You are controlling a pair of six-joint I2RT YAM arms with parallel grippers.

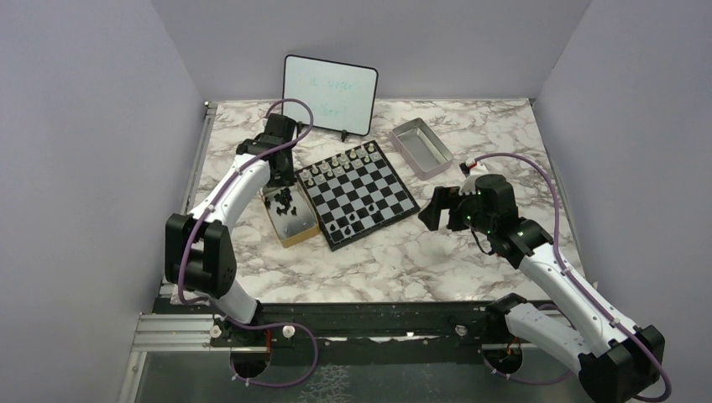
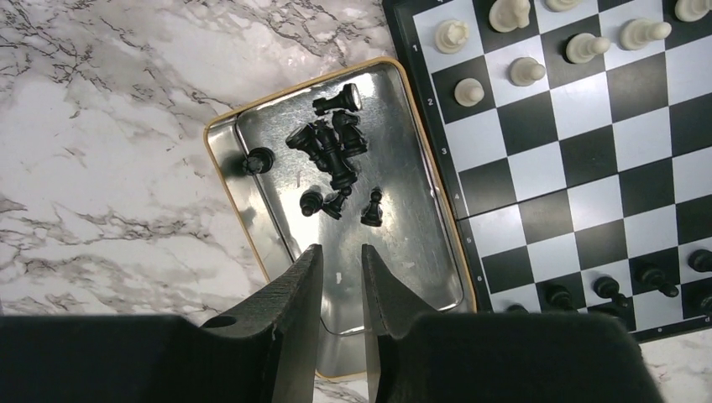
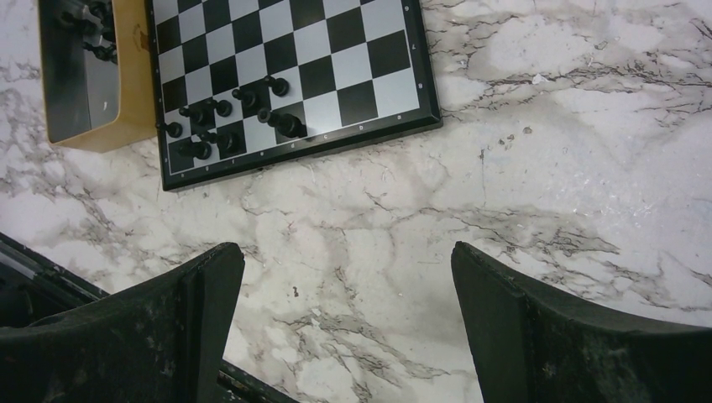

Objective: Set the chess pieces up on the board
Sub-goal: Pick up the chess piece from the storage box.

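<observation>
The board (image 1: 395,190) lies at mid-table, black and white with a black rim. Several black chess pieces (image 2: 332,147) lie loose in the metal-lined tan box (image 2: 220,126) left of the board (image 2: 588,168). A few more black pieces (image 3: 227,117) stand on the board's near left corner. My left gripper (image 2: 340,249) hovers over the far end of the box, its fingers a narrow gap apart with nothing between them. My right gripper (image 3: 348,252) stands wide open and empty over bare marble, right of the board (image 3: 336,50).
Pale silvery-white pieces (image 2: 520,67) fill the board's far rows. A grey metal tray (image 1: 420,147) sits at the back right of the board. A small whiteboard (image 1: 329,94) stands behind. Purple walls close in the table.
</observation>
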